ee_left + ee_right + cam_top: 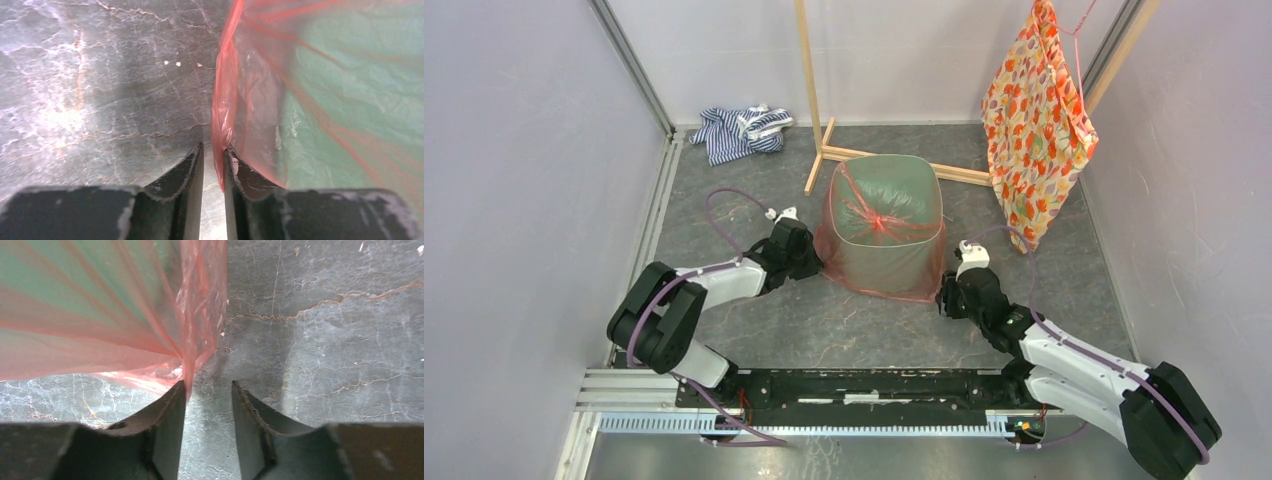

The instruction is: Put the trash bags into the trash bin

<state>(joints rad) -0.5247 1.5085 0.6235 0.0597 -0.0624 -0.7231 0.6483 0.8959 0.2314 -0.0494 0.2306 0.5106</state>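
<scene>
The mint-green trash bin [886, 200] stands at the middle of the floor. The translucent red-orange trash bag [879, 272] is draped over it down to the floor, with a knot on top. My left gripper [814, 262] is low at the bag's left bottom edge. In the left wrist view the jaws [214, 147] stand narrowly apart, and the bag's edge [222, 115] hangs in the gap against the right finger. My right gripper [946, 290] is at the bag's right bottom corner. It is open [207, 383], and the bag's edge [200, 300] touches the left fingertip.
A wooden stand [819, 130] rises just behind the bin. An orange floral cloth [1034, 130] hangs at the back right. A striped cloth [742, 130] lies at the back left. Walls close in both sides; a metal rail [844, 420] runs along the front.
</scene>
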